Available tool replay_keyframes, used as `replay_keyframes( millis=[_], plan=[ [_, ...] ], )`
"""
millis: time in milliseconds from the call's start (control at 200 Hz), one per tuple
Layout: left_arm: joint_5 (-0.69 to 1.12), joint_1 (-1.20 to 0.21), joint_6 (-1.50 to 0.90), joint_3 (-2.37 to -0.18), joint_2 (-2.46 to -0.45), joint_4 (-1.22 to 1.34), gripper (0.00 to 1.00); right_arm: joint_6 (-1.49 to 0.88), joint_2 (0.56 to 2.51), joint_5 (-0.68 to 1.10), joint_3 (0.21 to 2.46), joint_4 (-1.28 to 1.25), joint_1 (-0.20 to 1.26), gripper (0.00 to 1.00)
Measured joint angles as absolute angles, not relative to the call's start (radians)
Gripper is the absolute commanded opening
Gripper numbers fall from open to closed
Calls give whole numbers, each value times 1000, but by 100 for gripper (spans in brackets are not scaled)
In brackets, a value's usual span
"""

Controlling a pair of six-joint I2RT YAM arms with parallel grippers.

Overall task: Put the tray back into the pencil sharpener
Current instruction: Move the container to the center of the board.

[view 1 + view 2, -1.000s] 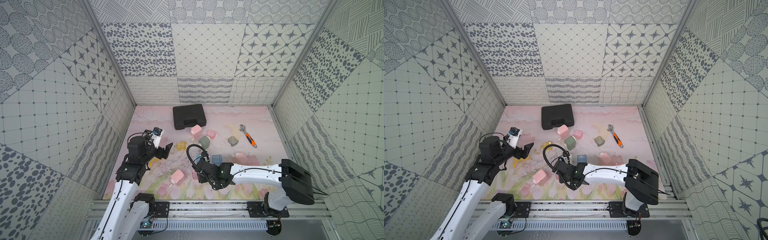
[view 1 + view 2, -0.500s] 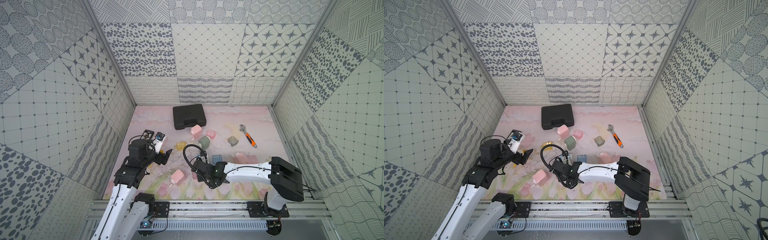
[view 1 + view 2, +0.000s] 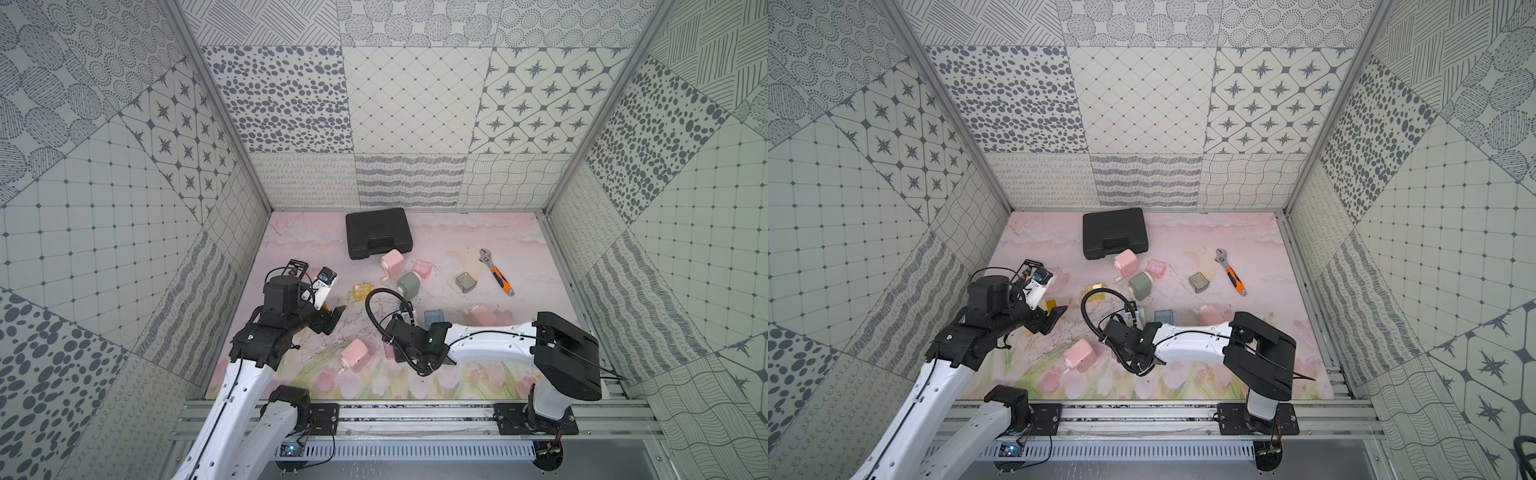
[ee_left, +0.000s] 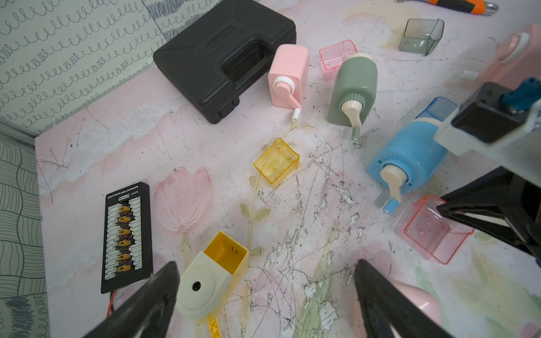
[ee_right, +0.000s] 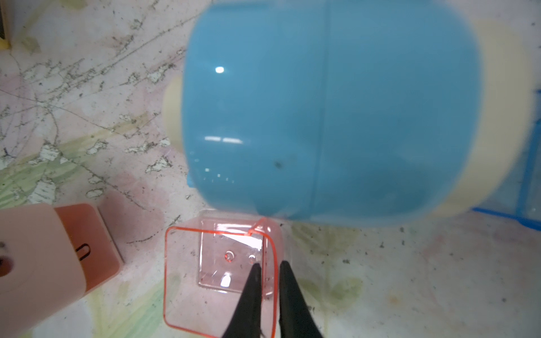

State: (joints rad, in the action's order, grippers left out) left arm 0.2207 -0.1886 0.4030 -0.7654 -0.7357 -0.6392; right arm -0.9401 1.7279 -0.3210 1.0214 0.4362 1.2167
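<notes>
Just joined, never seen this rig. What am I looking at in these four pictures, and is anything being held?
Two robot arms with two-finger grippers work on a walled table. Both top views look down on everything; the wrist views come from a camera on each arm. On the table lie hand-crank pencil sharpeners, such as the green sharpener and blue sharpener, loose clear trays like the yellow tray, a black case and a wrench. The left gripper is open and empty. The right gripper pinches a wall of the red-rimmed tray, near a pink sharpener.
</notes>
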Motion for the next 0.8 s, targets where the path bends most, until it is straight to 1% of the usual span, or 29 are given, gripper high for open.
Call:
replay_keyframes(
  millis=[255,430,800],
  plan=[
    [221,-212,432,-784,-777,-670,91,-958,1735,-315,1021,435,1217,5],
    [225,-247,458,-817,-804,-709,89,-979,1727,-318,1019,457,1215,3],
    [226,-331,506,-906,-830,-852,89,-1074,1515,-355,844,598,1203,3]
  ],
)
